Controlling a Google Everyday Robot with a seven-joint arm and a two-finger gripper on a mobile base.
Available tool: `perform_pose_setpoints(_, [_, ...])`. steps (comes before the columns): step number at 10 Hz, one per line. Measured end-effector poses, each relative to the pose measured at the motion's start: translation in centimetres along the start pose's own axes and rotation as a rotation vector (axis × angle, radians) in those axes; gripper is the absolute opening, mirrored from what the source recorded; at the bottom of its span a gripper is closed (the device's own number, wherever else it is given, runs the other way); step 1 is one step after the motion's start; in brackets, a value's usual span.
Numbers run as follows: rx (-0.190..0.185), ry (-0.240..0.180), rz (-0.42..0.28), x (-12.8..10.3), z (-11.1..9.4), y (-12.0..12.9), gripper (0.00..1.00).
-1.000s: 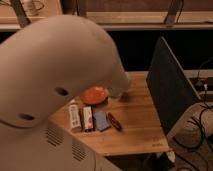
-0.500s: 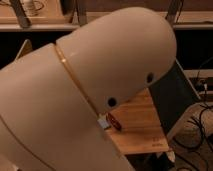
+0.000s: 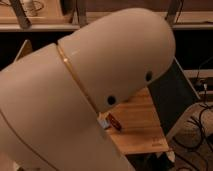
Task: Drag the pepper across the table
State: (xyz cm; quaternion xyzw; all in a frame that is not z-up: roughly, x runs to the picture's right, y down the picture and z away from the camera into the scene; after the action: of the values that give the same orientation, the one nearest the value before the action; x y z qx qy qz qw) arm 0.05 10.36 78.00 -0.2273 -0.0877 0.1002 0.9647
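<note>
The pepper lies flat on the table, slanted, right where the wood disappears under the arm's white shell. Nothing is touching or pinning it, so it looks free to slide once you press on it. A sliver of the blue pad shows just beside it on the shell side. The bare planks all run the other way, toward the dark panel standing at the table's far edge. That open wood is probably the lane for the drag, because the pad side is crowded and mostly hidden.

You cannot see the gripper here. It is out of view behind or below the shell, which fills most of the camera's field. Its jaws are spread wide and they hold nothing of the pepper, which rests alone on the wood. That fits an approach, fingers parted to straddle the pepper or come down on it.

I would say the drag itself has not begun. Watch two things: the dark panel limits how far you can travel, and the pepper is glossy and rounded, so it may roll or skid out from under a light touch instead of following.
</note>
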Motion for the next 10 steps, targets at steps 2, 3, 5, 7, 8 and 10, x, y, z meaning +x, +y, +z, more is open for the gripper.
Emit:
perform_pose_setpoints(2, [0.012, 0.111, 0.074, 3.2, 1.8, 0.9, 0.8])
perform_pose_setpoints(3, [0.019, 0.15, 0.111, 4.2, 2.4, 1.2, 0.8])
perform_pose_setpoints(5, [0.02, 0.2, 0.189, 5.0, 4.0, 2.3, 0.8])
perform_pose_setpoints(7, [0.022, 0.216, 0.239, 5.4, 4.7, 3.0, 0.8])
perform_pose_setpoints(8, [0.021, 0.217, 0.24, 5.4, 4.8, 3.0, 0.8])
perform_pose_setpoints(10, [0.022, 0.218, 0.241, 5.5, 4.7, 3.0, 0.8])
